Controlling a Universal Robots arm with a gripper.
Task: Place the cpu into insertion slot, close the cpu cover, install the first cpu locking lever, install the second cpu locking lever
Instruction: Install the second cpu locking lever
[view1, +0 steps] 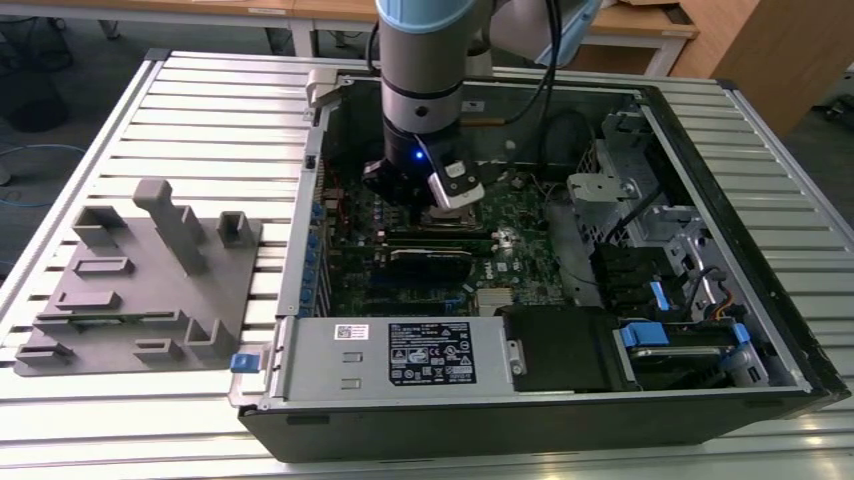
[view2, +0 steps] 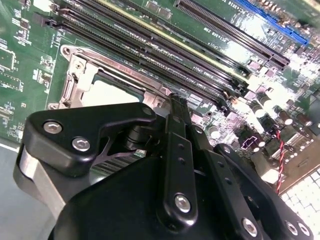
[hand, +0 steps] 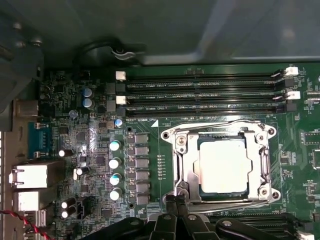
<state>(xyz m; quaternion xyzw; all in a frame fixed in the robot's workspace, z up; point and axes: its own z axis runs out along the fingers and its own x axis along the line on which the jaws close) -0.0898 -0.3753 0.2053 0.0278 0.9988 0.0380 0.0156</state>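
The cpu lies flat in the insertion slot on the green board, its pale metal face showing through the window of the cpu cover. The cover is folded down over it. One thin wire lever runs along the socket's side nearest the memory slots, and another runs along the opposite side. My gripper is shut, its black fingertips together at a corner of the socket, at the end of that second lever. In the second wrist view the gripper hides part of the cpu. In the exterior view the gripper reaches down into the open case.
Long black memory slots run beside the socket. A grey power-supply box sits at the case's near edge, and a small finned heatsink lies just behind it. Drive bays and cables fill the exterior view's right. A grey fixture plate lies on the slatted table.
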